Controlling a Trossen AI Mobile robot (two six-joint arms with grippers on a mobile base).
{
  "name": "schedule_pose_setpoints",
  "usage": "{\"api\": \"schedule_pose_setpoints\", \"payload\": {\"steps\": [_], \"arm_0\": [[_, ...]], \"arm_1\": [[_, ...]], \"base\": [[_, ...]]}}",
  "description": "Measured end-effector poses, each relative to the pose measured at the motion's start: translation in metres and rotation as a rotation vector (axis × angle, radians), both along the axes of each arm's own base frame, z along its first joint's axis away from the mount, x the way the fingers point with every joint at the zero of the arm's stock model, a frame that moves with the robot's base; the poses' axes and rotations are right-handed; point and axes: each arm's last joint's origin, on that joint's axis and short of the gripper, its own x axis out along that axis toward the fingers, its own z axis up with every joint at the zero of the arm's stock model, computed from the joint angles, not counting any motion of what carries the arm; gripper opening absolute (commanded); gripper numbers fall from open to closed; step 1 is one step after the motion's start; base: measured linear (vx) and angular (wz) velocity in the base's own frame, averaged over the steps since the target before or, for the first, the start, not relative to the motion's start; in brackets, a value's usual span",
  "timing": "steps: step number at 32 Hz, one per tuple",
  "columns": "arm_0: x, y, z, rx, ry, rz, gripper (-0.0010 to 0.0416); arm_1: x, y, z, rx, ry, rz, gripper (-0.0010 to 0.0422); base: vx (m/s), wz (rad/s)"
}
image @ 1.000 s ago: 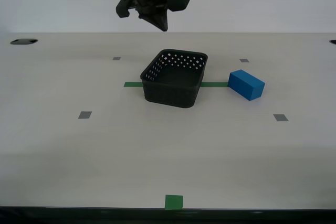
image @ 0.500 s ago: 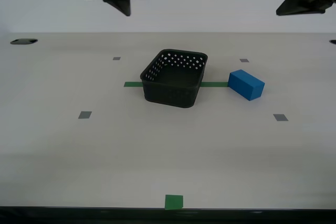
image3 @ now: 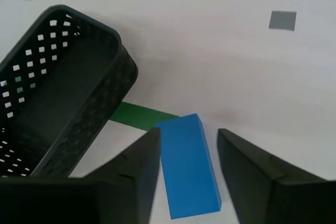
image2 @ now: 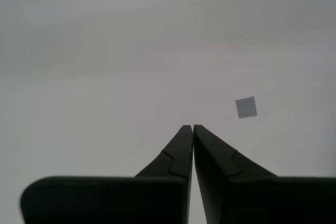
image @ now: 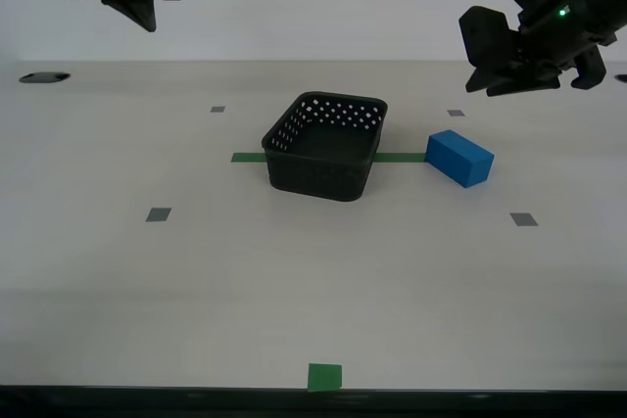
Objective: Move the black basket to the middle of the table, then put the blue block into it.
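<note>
The black basket (image: 318, 178) stands empty near the middle of the table (image: 294, 281), over a green tape strip (image: 247, 157). The blue block (image: 460, 158) lies on the table just to the exterior view's right of the basket. My first gripper (image: 524, 70) hangs open in the air above the block. In the first wrist view its jaws (image3: 187, 132) frame the block (image3: 189, 182) from above, with the basket (image3: 100, 108) beside it. My second gripper (image: 147, 22) is shut and empty, high at the far left of the exterior view. Its tips (image2: 192, 127) hang over bare table.
Small grey squares (image: 158, 214) (image: 523, 219) mark the table, and a green square (image: 324, 377) sits at its front edge. A dark hole (image: 44, 76) is at the far left corner. A grey square (image2: 246, 107) shows below the second gripper.
My second gripper has moved from above the basket to the exterior view's far left. My first gripper has come in from the right and lowered above the blue block. Basket and block have not moved.
</note>
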Motion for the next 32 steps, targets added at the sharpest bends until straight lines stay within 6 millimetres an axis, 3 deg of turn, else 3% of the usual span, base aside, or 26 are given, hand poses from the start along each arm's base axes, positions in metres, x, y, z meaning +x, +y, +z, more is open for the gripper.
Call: {"api": "schedule_pose_setpoints", "payload": {"steps": [1,6,13,24,25,32], "arm_0": [[0.008,0.004,0.002,-0.001,-0.016,0.011,0.0236],[0.018,0.012,-0.007,-0.085,0.189,0.077,0.0312],[0.039,0.028,-0.001,-0.139,0.323,0.137,0.03],[0.04,0.03,-0.043,-0.197,0.463,0.166,0.0318],[0.041,0.031,-0.056,-0.224,0.495,0.169,0.0311],[0.044,0.034,-0.058,-0.247,0.456,0.17,0.0296]], "arm_1": [[0.0,0.0,0.0,0.004,-0.002,-0.007,0.0],[0.0,0.003,0.0,0.01,-0.002,-0.012,0.0],[0.001,0.004,0.0,0.01,-0.015,-0.01,-0.0001],[0.001,0.007,-0.001,-0.028,-0.01,-0.027,0.0],[0.001,0.007,-0.002,-0.028,-0.008,-0.026,0.0],[0.001,0.007,-0.002,-0.029,-0.012,-0.026,0.0]], "base": [[0.0,0.0],[0.0,0.0],[0.0,0.0],[0.0,0.0],[0.0,0.0],[0.0,0.0]]}}
